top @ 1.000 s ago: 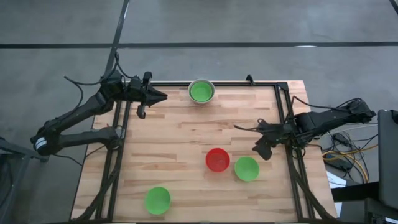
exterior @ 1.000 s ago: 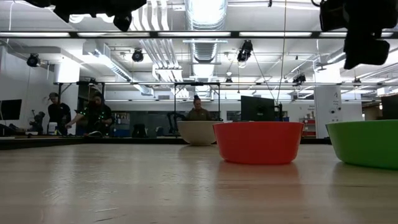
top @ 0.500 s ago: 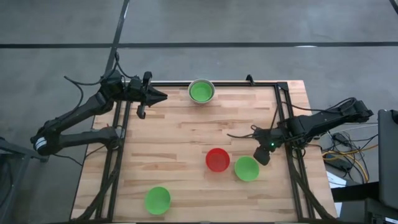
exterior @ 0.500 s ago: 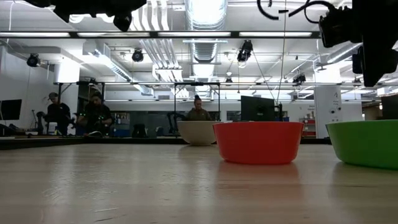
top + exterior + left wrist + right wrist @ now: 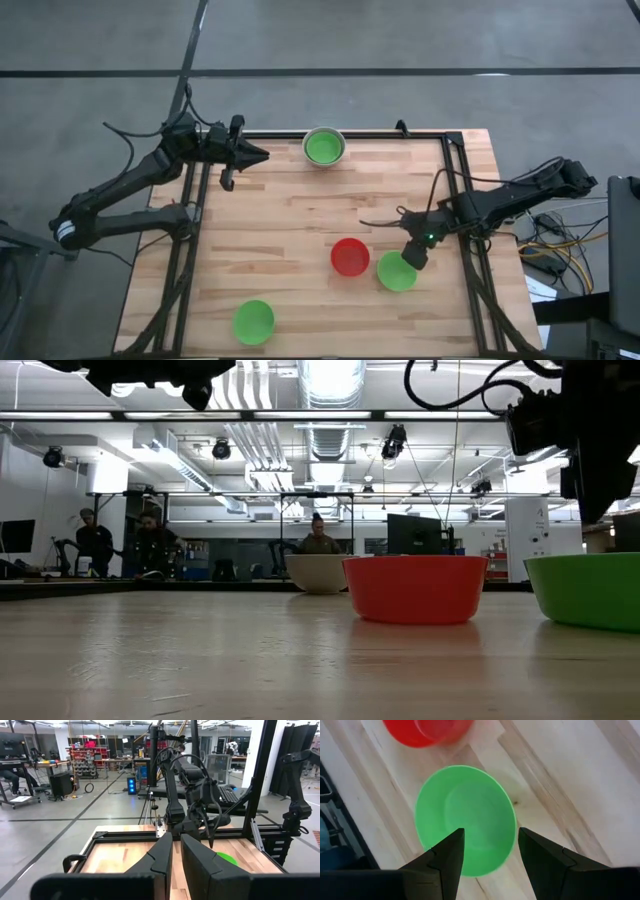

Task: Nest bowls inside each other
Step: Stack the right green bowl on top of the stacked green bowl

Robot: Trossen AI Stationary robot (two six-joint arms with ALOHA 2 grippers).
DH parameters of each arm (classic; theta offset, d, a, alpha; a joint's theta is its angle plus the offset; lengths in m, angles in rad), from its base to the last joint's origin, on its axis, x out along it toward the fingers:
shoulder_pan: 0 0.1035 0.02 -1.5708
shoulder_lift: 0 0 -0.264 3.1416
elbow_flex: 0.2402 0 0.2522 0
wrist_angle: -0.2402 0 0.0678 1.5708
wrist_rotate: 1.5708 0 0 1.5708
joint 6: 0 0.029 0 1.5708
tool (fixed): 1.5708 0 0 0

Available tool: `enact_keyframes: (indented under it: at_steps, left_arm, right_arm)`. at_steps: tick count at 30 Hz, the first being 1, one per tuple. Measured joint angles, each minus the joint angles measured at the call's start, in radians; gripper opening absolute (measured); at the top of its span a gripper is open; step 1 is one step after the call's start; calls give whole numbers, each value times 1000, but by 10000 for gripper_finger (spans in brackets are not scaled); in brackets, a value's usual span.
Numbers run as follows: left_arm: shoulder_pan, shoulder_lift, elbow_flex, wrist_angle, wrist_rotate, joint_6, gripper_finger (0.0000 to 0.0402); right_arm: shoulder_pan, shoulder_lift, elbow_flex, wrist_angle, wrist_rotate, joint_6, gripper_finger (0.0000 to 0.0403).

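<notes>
In the high view, the right claw (image 5: 414,256) is positioned, spread, above a green bowl (image 5: 396,271) at lower right of the table (image 5: 290,210), beside the red bowl (image 5: 350,257). The left claw (image 5: 258,154), nearly pressed together, is parked upper left. In the right wrist view, the green bowl's (image 5: 465,820) rim is straddled by the spread fingers (image 5: 445,857).

A butcher-block wooden table (image 5: 300,215) sits on a grey concrete floor (image 5: 400,40) crossed by dark seam lines at the top of the high view. Across it, an open workshop shows ceiling light strips (image 5: 330,415), silver ductwork (image 5: 330,445), and people (image 5: 150,545) at benches on the left. Red shelving (image 5: 92,757) stands in the upper left of the left wrist view.
</notes>
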State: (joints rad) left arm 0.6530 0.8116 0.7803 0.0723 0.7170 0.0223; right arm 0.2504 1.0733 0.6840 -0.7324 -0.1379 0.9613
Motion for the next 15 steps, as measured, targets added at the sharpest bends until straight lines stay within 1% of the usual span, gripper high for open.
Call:
enact_keyframes:
  at_steps: [3, 12, 15]
  left_arm:
    - [0, 0, 0, 0, 0, 0, 44]
    - [0, 0, 0, -1, 0, 0, 44]
    - [0, 0, 0, -2, 0, 0, 44]
  right_arm:
    - [0, -5, -29, 20, -24, 22, 183]
    - [0, -17, -102, 77, -32, 72, 183]
    - [0, -18, -135, 121, -51, 92, 183]
